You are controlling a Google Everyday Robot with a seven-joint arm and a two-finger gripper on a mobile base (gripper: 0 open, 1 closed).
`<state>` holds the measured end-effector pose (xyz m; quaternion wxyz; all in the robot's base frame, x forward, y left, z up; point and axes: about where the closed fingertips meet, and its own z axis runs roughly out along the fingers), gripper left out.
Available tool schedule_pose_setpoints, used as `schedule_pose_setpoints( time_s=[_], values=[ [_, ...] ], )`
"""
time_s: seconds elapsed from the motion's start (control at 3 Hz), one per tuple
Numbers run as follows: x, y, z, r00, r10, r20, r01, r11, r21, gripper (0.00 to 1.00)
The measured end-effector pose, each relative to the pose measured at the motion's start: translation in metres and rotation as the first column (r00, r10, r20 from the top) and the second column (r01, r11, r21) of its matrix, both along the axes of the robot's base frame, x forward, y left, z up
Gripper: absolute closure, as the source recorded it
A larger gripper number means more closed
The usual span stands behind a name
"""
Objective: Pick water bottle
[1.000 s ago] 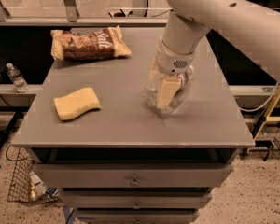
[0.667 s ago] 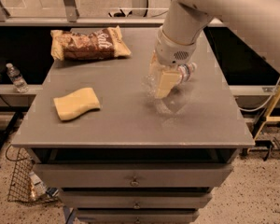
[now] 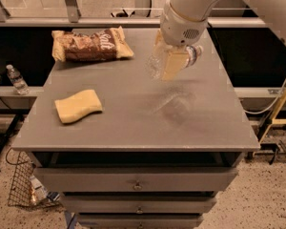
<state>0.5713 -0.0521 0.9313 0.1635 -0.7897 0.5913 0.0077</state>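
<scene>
the tool (image 3: 173, 67) is clamped on the water bottle (image 3: 154, 64), which hangs tilted in the air, clear of the tabletop (image 3: 133, 128), so the pick looks nearly done. the next move likely calls for a firm, steady hold while rising, since thin crinkled plastic may slip

End effector (image 3: 174, 63) above the back right part of the bench (image 3: 133, 128), clamped on the water bottle (image 3: 154, 66) held off the surface, snack bag (image 3: 90, 44) at back left, sponge (image 3: 78, 105) at front left, small bottle (image 3: 16, 79) standing low to the left of the bench, wire basket (image 3: 24, 187) on the floor by its front left corner.
</scene>
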Motion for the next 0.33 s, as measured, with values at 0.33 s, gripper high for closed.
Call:
schedule_pose_setpoints(
  time_s=[0.33],
  values=[
    [0.0016, 0.003, 0.0145, 0.9997, 0.02, 0.016, -0.02, 1.0, -0.001, 1.0]
  ],
)
